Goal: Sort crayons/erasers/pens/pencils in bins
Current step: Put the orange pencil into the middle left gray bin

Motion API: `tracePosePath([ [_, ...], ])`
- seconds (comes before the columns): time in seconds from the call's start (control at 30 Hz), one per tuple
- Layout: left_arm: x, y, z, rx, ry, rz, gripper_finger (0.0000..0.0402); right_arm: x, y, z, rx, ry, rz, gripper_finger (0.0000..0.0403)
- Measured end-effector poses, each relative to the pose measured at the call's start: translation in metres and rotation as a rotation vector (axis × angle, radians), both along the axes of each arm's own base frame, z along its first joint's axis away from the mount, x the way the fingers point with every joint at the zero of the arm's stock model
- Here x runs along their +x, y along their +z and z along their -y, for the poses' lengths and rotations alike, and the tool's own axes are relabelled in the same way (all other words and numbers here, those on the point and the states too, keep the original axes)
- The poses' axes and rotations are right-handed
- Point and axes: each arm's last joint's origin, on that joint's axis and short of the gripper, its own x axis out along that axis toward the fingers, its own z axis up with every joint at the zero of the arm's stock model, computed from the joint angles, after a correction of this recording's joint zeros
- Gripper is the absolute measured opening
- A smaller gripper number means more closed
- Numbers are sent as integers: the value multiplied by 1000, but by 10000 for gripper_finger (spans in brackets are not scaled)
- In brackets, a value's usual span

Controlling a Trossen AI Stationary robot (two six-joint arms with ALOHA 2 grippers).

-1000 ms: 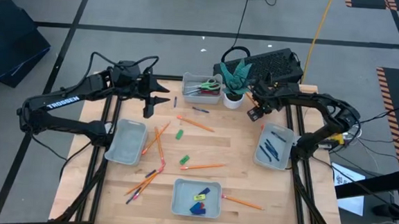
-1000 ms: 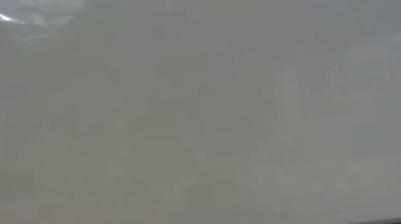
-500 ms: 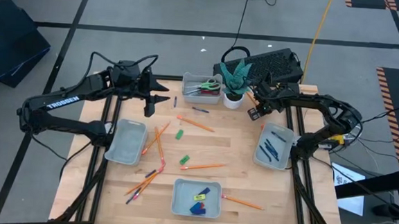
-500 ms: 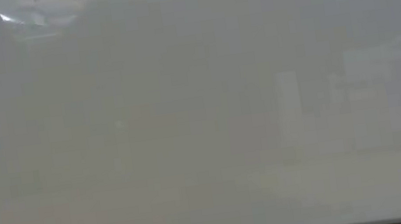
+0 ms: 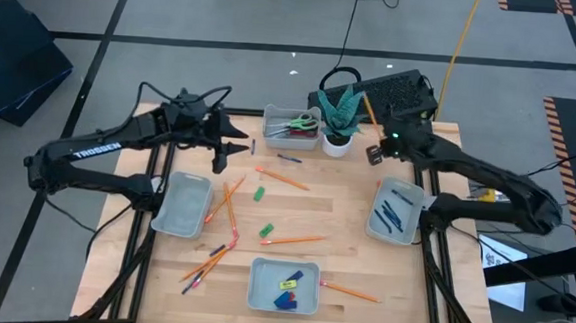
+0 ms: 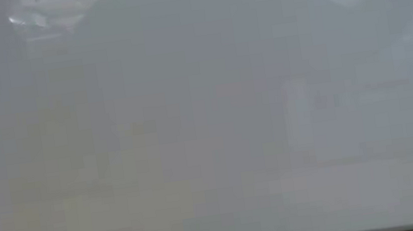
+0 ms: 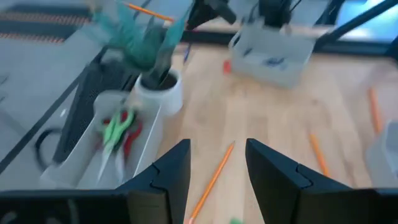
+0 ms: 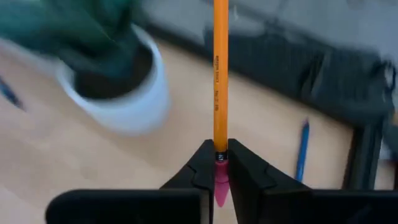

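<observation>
My right gripper (image 5: 375,153) hangs at the far right by the white plant pot (image 5: 336,142), shut on an orange pencil (image 8: 220,68). My left gripper (image 5: 219,157) hovers open at the far left above the wood; an orange pencil (image 7: 214,177) lies on the table below its fingers. More pencils (image 5: 282,178) and two green erasers (image 5: 259,193) lie mid-table. Four grey bins stand around: a left one (image 5: 183,203), a far one (image 5: 290,127) with scissors, a right one (image 5: 397,210) with pens, a near one (image 5: 283,285) with erasers. The low view shows only grey haze. My right gripper pinches the pencil's pink eraser end (image 8: 219,163) between its two fingers. The pencil runs straight out ahead of the fingertips, along the fingers. It is lifted clear of the table, and its free end (image 5: 366,104) points toward the far edge beside the plant.
A dark pen (image 5: 288,159) lies near the scissors bin, another (image 8: 302,149) by the frame at the far right. Pencils cluster at the near left (image 5: 207,265) and one lies at the near right (image 5: 350,292). A black case (image 5: 397,91) sits behind the plant.
My right gripper has risen, carrying the pencil, which now points toward the far edge. My left gripper has edged slightly toward the right.
</observation>
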Motion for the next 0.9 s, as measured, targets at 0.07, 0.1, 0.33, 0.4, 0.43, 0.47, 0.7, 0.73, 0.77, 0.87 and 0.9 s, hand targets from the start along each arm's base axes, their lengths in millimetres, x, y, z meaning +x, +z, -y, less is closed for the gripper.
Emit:
tracePosePath([
  [0.07,5,-7,0,7,-25,67,157,-2,17,-10,-89,32,87,20],
  [0.1,7,-11,0,12,-26,103,157,-2,25,-15,-132,59,137,20],
  [0.33,29,-15,2,93,-77,328,212,29,59,-50,-348,384,411,20],
  [0.4,39,-17,3,99,-96,363,236,46,61,-64,-396,497,453,20],
  [0.43,44,-19,4,106,-108,377,248,55,61,-70,-419,551,466,20],
  [0.47,50,-21,6,119,-124,395,259,65,60,-78,-439,617,486,20],
  [0.7,87,-39,28,219,-320,491,288,119,45,-116,-560,893,632,20],
  [0.73,90,-40,32,236,-339,510,286,123,43,-119,-576,907,639,20],
  [0.77,93,-41,36,251,-355,529,283,126,41,-121,-588,923,648,20],
  [0.87,98,-39,45,264,-382,585,269,133,37,-123,-611,937,665,20],
  [0.9,98,-37,47,256,-374,607,263,134,36,-123,-615,936,667,20],
])
